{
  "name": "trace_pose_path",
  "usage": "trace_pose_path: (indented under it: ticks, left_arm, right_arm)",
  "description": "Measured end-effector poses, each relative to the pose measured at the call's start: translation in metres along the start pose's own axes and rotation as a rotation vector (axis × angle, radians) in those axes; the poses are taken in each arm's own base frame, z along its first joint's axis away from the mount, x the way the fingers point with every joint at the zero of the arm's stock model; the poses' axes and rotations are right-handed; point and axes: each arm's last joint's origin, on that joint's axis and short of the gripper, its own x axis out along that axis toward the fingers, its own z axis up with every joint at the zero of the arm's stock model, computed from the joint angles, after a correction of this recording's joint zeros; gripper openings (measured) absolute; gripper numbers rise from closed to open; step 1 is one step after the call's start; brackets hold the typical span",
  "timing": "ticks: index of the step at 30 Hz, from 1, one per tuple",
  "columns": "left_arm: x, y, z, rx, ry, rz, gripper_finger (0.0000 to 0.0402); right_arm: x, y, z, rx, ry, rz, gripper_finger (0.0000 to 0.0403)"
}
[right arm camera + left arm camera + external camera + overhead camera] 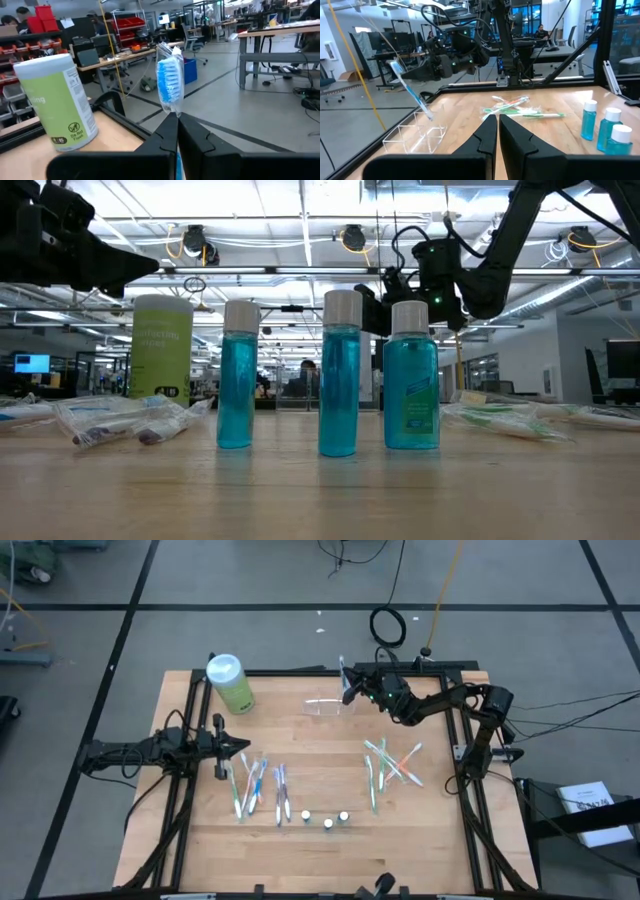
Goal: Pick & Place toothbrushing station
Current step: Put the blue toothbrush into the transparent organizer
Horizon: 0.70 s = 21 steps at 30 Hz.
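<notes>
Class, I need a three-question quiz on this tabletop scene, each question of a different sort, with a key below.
1. True or false: the right gripper holds a blue toothbrush.
2. How many blue bottles stand in a loose row in the table's front half?
3. Multiple choice: the clear holder is
A. held in the left gripper
B. resting on the table, just below the right gripper in the high view
C. tucked behind the green bottle

Key
1. True; it is shut on the wrapped brush.
2. Three.
3. B
</notes>
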Motion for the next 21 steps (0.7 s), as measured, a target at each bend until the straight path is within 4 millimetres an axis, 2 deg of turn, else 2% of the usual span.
trace_pose_path:
  ticks: [4,12,21]
  left_arm:
    - [0.0,0.0,0.001,0.0,-0.006,0.001,0.0026]
    - [0.0,0.0,0.001,0.018,-0.006,0.001,0.0026]
    - [0.0,0.0,0.0,-0.003,0.001,-0.001,0.0026]
  right_arm:
    - [0.004,0.002,-0.002,0.007,-0.006,0.004,0.0]
    - [0.012,0.0,-0.028,0.025,-0.022,0.004,0.0]
    - [0.012,0.0,-0.032,0.007,-0.007,0.009,0.0]
